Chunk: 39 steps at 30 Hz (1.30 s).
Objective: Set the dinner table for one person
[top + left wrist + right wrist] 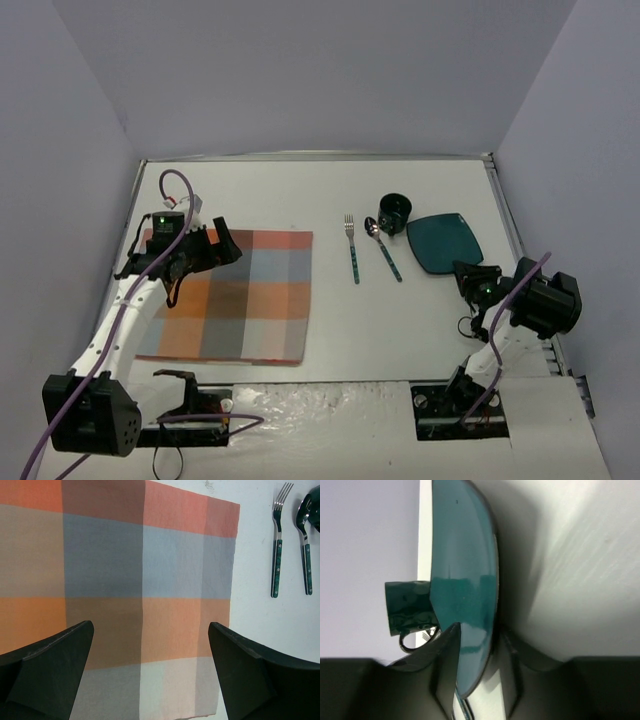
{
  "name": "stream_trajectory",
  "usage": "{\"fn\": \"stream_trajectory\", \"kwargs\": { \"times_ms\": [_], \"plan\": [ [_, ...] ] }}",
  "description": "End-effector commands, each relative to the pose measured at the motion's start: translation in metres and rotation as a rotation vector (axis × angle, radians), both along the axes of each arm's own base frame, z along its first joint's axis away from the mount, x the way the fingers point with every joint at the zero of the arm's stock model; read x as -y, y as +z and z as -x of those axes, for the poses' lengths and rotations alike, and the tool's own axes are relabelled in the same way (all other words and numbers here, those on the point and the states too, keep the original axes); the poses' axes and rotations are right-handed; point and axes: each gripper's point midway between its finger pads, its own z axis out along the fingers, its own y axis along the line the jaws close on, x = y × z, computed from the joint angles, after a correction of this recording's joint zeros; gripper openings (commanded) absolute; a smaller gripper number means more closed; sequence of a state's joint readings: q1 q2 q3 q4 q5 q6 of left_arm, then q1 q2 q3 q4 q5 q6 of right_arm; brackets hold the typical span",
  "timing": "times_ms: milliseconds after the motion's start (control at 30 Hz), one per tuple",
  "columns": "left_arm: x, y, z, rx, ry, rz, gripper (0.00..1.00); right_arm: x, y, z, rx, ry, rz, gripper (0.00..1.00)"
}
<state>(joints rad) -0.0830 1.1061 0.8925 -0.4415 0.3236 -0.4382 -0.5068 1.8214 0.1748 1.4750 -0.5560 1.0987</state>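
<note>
Left fingers [55, 670] are held apart above the placemat [150, 555]. Right fingers [445, 652] are set astride the plate [465, 570] rim; clamping cannot be told.

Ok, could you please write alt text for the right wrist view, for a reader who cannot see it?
The right pincer straddles the rim of a dark teal plate, one finger on each side; whether it grips cannot be told. A dark green mug stands behind the plate on the white dinner table.
</note>
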Motion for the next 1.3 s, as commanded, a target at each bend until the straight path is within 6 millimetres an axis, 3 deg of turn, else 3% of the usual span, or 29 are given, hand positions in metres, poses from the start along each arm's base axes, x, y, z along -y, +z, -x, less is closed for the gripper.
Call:
{"fn": "stream_trajectory", "kwargs": {
  "times_ms": [0, 67, 233, 400, 567, 800, 833, 933, 1100, 1267],
  "plan": [
    [-0.004, 0.015, -0.01, 0.077, 0.004, -0.015, 0.97, -0.002, -0.042, 0.028, -0.164, -0.036, -0.054, 0.12],
    [-0.004, 0.015, -0.01, 0.076, 0.005, -0.016, 0.97, 0.001, -0.037, 0.028, -0.148, -0.044, -0.059, 0.02],
    [-0.004, 0.014, -0.01, 0.072, 0.002, -0.016, 0.97, 0.015, -0.012, 0.029, -0.075, -0.084, -0.077, 0.0],
    [-0.003, 0.013, -0.012, 0.071, -0.002, -0.013, 0.97, 0.028, 0.039, 0.023, 0.011, -0.115, -0.016, 0.0],
    [-0.002, 0.011, -0.012, 0.064, -0.004, -0.01, 0.97, 0.043, 0.104, 0.02, 0.096, -0.157, 0.104, 0.0],
    [0.0, 0.012, -0.012, 0.067, -0.009, -0.002, 0.97, 0.037, 0.148, 0.009, 0.254, -0.099, 0.052, 0.0],
    [0.0, 0.012, -0.012, 0.069, -0.007, -0.003, 0.97, 0.035, 0.162, 0.006, 0.294, -0.081, 0.072, 0.0],
    [0.0, 0.014, -0.013, 0.073, -0.009, -0.003, 0.97, 0.021, 0.181, -0.002, 0.362, -0.015, 0.075, 0.0],
    [-0.004, 0.021, -0.014, 0.089, 0.004, -0.025, 0.97, -0.02, 0.219, -0.019, 0.473, 0.143, 0.093, 0.0],
    [-0.013, 0.034, -0.016, 0.112, 0.038, -0.061, 0.97, -0.077, 0.249, -0.035, 0.517, 0.306, 0.101, 0.0]
  ]
}}
